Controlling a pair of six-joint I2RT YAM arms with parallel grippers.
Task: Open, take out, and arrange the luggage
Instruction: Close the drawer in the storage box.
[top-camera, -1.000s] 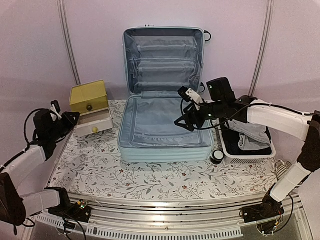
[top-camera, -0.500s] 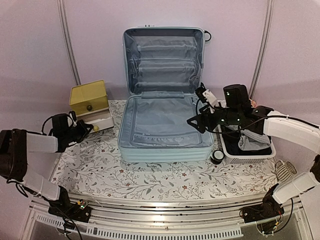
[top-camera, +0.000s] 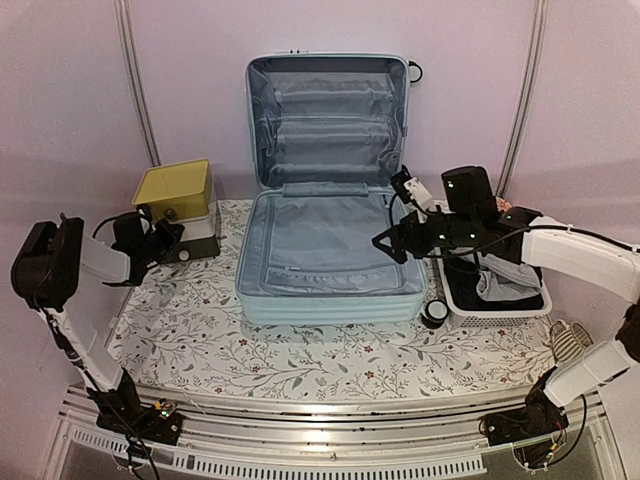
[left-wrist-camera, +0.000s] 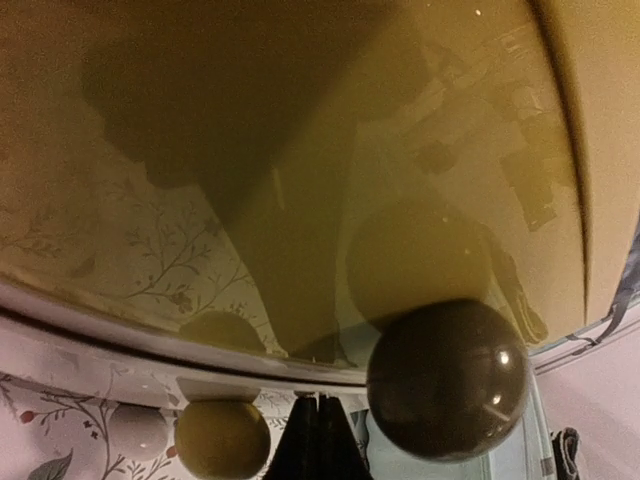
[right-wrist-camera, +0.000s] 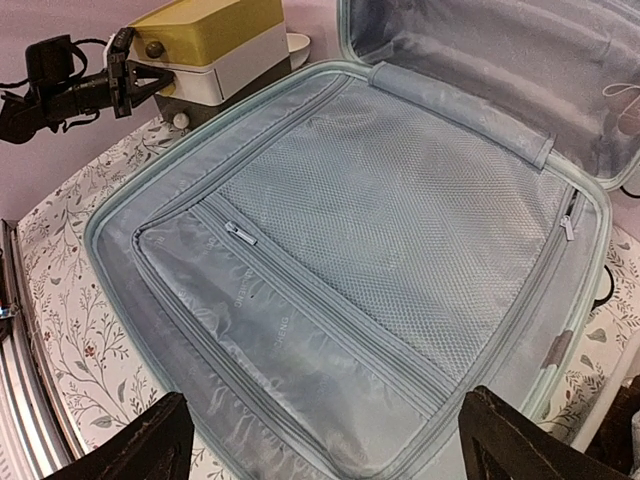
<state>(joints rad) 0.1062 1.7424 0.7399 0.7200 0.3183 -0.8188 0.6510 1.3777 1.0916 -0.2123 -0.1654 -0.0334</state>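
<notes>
Left pincer (top-camera: 165, 240): closed, nothing between the tips. It points at the front of the yellow-topped drawer box (top-camera: 178, 190). In the left wrist view the shut tips (left-wrist-camera: 318, 440) sit just left of a dark round knob (left-wrist-camera: 448, 378), with a yellow knob (left-wrist-camera: 222, 438) just to their left. I can't tell whether the tips touch the box.

The luggage (top-camera: 330, 255) lies to the right of this pincer, across a strip of bare flowered surface (top-camera: 200, 330). I judge this arm the farther one from the case.

The luggage is open at mid-surface. The base is flat and the lid stands upright behind it against the wall, so the hinge runs left to right. Only grey lining shows: a mesh panel (right-wrist-camera: 400, 230) and, nearer me, a zipped pocket whose zip runs across the base. I can't tell whether anything is inside the pocket.

Right pincer (top-camera: 385, 245): jaws wide apart, holding nothing, hovering over the right rim of the base. The wrist view has the lining directly beneath and ahead, one finger (right-wrist-camera: 135, 445) at each lower corner. This arm is clearly the nearer one, and any reach into the base is down and to its left.

Just right of that pincer and below the arm is a white basket (top-camera: 448, 290) with dark cloth in it. A small round black-and-white object (top-camera: 435, 313) sits at its near-left corner.
</notes>
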